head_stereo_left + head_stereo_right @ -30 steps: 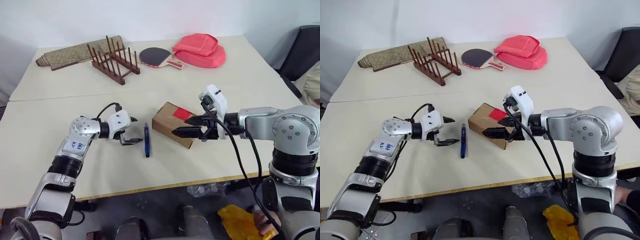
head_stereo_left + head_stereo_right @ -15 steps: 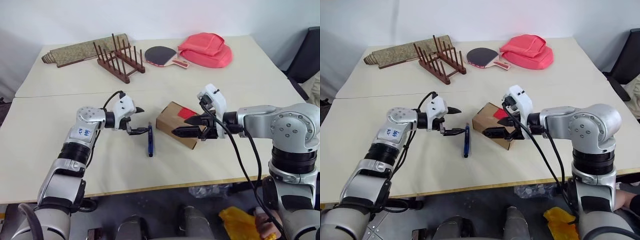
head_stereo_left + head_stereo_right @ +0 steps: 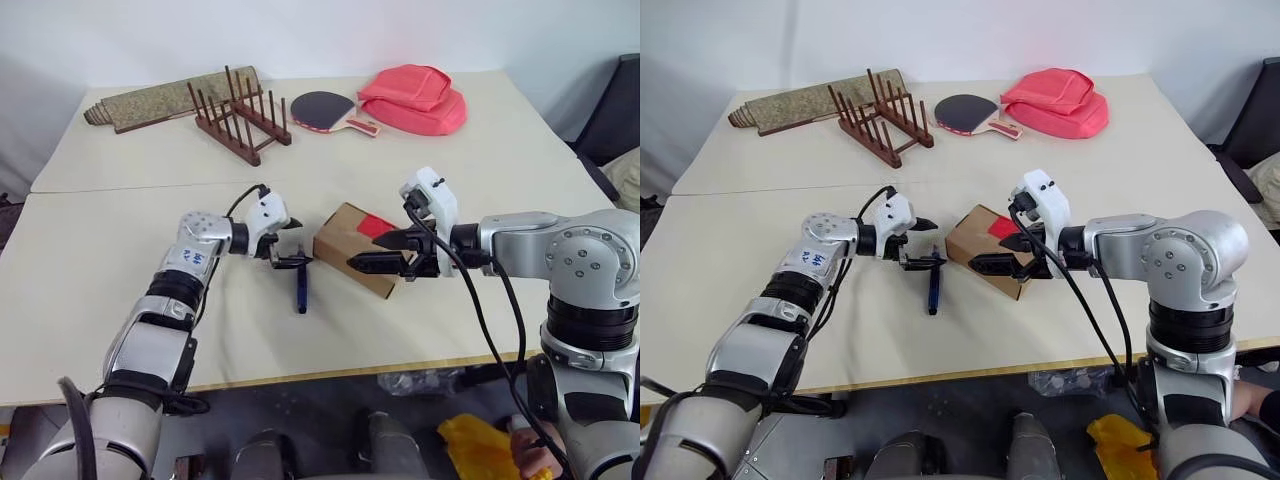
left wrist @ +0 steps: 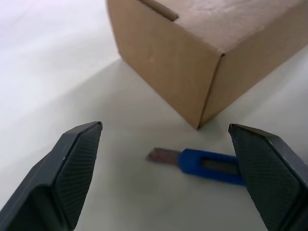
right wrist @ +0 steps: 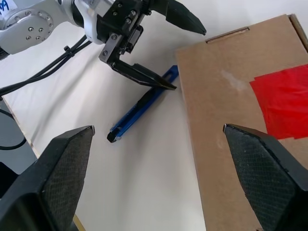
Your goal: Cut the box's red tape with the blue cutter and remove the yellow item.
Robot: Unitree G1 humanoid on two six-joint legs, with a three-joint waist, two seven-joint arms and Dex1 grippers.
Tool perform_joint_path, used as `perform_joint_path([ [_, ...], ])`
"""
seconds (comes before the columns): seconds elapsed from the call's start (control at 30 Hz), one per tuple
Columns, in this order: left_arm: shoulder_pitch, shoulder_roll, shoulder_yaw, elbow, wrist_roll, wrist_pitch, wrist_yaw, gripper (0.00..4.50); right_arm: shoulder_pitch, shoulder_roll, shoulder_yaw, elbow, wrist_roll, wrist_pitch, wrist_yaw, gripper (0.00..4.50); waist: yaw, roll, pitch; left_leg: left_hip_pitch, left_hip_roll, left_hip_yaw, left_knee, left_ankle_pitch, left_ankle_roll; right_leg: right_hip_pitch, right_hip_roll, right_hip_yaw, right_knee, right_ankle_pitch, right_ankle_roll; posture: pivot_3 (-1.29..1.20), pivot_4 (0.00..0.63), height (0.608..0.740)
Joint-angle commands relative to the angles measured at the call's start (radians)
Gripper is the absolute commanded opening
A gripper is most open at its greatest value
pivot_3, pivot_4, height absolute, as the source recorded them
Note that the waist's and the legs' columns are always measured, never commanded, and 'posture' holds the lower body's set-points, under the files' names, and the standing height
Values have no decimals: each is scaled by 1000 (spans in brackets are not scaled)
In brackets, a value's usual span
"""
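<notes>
Blue cutter (image 3: 300, 290) flat by box (image 3: 355, 248) | left pincer (image 3: 290, 247) spread wide above its far end | right pincer (image 3: 372, 258) spread over box

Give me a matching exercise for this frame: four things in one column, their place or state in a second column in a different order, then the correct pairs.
Things:
1. blue cutter
2. red tape
3. left claw
4. table-tennis paddle

Places or states:
A. stuck on top of the box
B. at the far side of the table, between the wooden rack and the red bag
C. lying flat on the table beside the box
D. open, just above the cutter's far end

Pairs: 1-C, 2-A, 3-D, 4-B
</notes>
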Motion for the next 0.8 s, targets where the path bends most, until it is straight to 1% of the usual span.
perform_joint_path([
  [0.03, -48, -19, 2, 38, 18, -44, 8, 4467, -1, -9, -28, -31, 11, 5, 0, 4500, 0, 0, 0, 0, 0, 0, 0, 0, 0, 0, 0, 0, 0, 0, 0, 0, 150, 740],
  [0.17, -59, -6, -40, 75, 86, -91, 7, 4467, 3, -10, -31, -35, 15, 5, -4, 4500, -1, 0, 0, 0, 0, 0, 0, 0, 0, 0, 0, 0, 0, 0, 0, 0, 150, 740],
  [0.3, -63, 42, -96, 102, 167, -167, -1, 4467, 7, -12, -32, -38, 17, 5, -7, 4500, -7, 0, 0, 1, 0, 0, 0, 0, 0, 0, 0, 0, 0, 0, 0, 0, 150, 740],
  [0.37, -67, 67, -109, 107, 183, -184, -18, 4467, 8, -10, -31, -37, 17, 5, -8, 4500, -12, 0, 0, 1, 0, 0, 0, 0, 0, 0, 0, 1, 1, 0, 0, 0, 150, 740],
  [0.5, -64, 100, -120, 99, 186, -204, -69, 4467, 7, -6, -30, -36, 16, 5, -8, 4500, -23, 0, 0, 2, 0, 0, 1, 0, 0, 0, 0, 2, 3, 0, 0, 0, 150, 740],
  [0.57, -54, 124, -123, 78, 177, -199, -126, 4467, 7, -5, -27, -35, 14, 5, -7, 4500, -26, 0, 0, 2, 0, 0, 1, 0, 0, 0, 0, 2, 3, 0, 0, 0, 150, 740],
  [0.67, -39, 156, -126, 50, 173, -202, -171, 4467, 6, -1, -25, -33, 13, 5, -5, 4500, -28, 0, 0, 2, 0, 0, 0, 0, 0, -1, 0, 3, 4, 0, 0, 0, 150, 740],
  [0.8, -40, 168, -102, 37, 162, -190, -135, 4467, 1, 9, -18, -26, 6, 4, -1, 4500, -26, 0, 0, 2, 0, 0, 1, 0, 0, -2, 0, 3, 5, 0, 0, 0, 150, 740],
])
